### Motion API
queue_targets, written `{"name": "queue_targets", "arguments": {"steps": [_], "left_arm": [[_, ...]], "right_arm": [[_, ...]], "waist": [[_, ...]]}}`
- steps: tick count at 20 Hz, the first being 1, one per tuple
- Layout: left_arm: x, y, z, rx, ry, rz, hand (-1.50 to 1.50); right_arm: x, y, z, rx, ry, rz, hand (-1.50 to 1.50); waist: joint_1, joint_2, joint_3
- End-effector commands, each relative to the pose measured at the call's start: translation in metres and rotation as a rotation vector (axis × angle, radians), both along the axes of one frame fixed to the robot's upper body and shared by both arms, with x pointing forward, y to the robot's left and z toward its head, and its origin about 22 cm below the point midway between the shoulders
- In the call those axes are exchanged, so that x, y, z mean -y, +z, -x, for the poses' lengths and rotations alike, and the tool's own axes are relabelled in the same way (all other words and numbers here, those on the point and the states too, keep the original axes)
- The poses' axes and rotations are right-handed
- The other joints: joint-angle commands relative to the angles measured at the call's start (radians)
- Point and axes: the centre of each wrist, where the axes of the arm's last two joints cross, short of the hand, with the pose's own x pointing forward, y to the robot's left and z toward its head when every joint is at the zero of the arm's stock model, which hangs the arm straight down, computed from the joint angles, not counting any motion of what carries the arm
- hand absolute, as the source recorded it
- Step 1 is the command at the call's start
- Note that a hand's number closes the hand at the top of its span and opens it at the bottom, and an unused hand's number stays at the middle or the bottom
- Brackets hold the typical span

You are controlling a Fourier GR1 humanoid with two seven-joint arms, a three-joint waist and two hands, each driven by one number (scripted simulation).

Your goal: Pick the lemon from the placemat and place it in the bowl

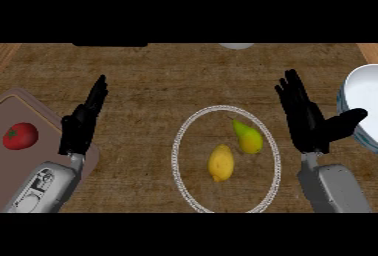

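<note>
You are looking down at a kitchen counter: a brown, wood-grained worktop [162,75] set with food and tableware. A round, transparent placemat with a pale beaded rim [177,145] carries a yellow lemon [221,162] and a green pear [248,137]. A red tomato [20,136] lies on a brownish cutting board [29,107] at the left, and a white bowl [362,90] sits at the right edge.

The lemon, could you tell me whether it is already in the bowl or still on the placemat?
Still on the placemat: the lemon lies inside its ring beside a pear, apart from the bowl.
</note>
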Motion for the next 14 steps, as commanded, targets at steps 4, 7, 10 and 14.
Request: {"name": "queue_targets", "arguments": {"steps": [4,7,10,14], "left_arm": [[0.005,0.001,0.005,-0.011,-0.001,0.082,0.00],[0.017,-0.002,0.007,-0.010,-0.028,0.099,0.00],[0.018,-0.005,0.010,-0.033,0.010,0.172,0.00],[0.016,-0.009,0.017,-0.035,-0.009,0.176,0.00]], "right_arm": [[-0.086,-0.029,0.032,-0.145,-0.101,0.225,1.50],[-0.004,-0.070,0.029,-0.210,-0.169,0.746,1.50],[-0.068,-0.055,0.035,-0.022,-0.601,0.416,-1.50],[-0.124,-0.047,0.073,0.189,-0.681,0.362,-1.50]], "waist": [[-0.012,-0.043,-0.010],[-0.005,-0.027,-0.058],[-0.063,-0.059,-0.015],[-0.029,-0.053,-0.010]]}}
